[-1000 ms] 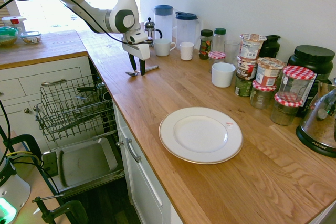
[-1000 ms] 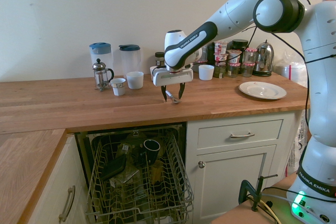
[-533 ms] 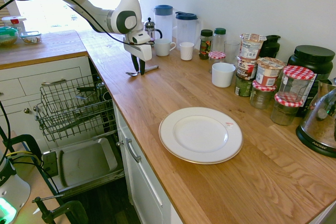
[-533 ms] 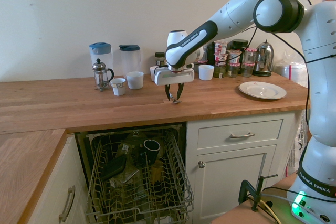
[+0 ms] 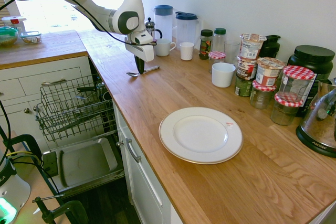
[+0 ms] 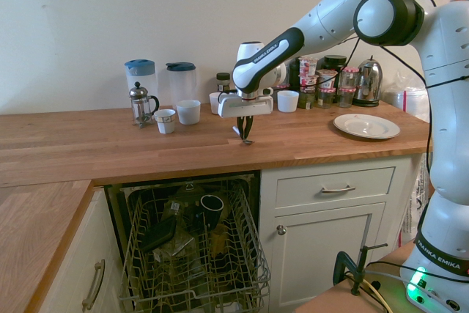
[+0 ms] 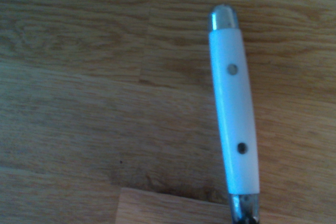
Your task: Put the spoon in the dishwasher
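The gripper (image 6: pixel 245 135) is now closing around the spoon (image 5: pixel 133 74) on the table (image 5: pixel 126 92), so it can likely lift it toward the dishwasher (image 6: pixel 253 276) below.

Pretty open wood on the counter (image 5: pixel 157 98) between the white plate (image 5: pixel 201 135) and the spoon (image 5: pixel 144 71), but cups (image 5: pixel 186 51) and jars (image 5: pixel 262 95) crowded the wall side.

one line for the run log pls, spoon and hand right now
task: spoon to dishwasher | hand: fingers closing around spoon | spoon: on worktop | dishwasher rack: pulled out | spoon not yet in rack
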{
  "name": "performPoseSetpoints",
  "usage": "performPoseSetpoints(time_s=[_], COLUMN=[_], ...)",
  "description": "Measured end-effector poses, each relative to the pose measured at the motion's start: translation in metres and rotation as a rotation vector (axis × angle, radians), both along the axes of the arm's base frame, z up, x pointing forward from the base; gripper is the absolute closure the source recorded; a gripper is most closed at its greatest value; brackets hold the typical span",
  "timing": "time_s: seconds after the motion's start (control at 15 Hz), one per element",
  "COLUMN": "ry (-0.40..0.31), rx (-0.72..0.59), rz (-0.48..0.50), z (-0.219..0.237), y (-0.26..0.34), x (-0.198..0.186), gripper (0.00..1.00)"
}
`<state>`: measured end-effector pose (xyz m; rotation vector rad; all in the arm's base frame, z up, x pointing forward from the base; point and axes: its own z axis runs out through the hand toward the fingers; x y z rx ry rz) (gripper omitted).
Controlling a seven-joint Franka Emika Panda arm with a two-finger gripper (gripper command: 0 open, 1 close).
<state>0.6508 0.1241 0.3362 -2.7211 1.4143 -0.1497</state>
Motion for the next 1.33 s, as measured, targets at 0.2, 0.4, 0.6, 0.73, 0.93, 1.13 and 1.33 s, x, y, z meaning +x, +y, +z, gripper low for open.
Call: performPoseSetpoints(time_s=[0.2,0.4,0.6,0.73,0.93,1.13,1.33], ry=[-0.005,-0.033,-0.038,-0.04,-0.072,-0.085,-0.096], rx=[0.0,-0.002,-0.002,-0.003,0.006,-0.001,-0.018], rz=[0.003,0.023,0.049,0.063,0.041,0.033,0.013], z=[0.017,0.068,0.104,0.104,0.085,0.087,0.074], y=[-0.001,0.007,0.046,0.083,0.131,0.143,0.174], x=[-0.008,-0.038,-0.099,-0.148,-0.215,-0.226,-0.265], gripper=[1.0,1.0,1.0,1.0,1.0,1.0,1.0])
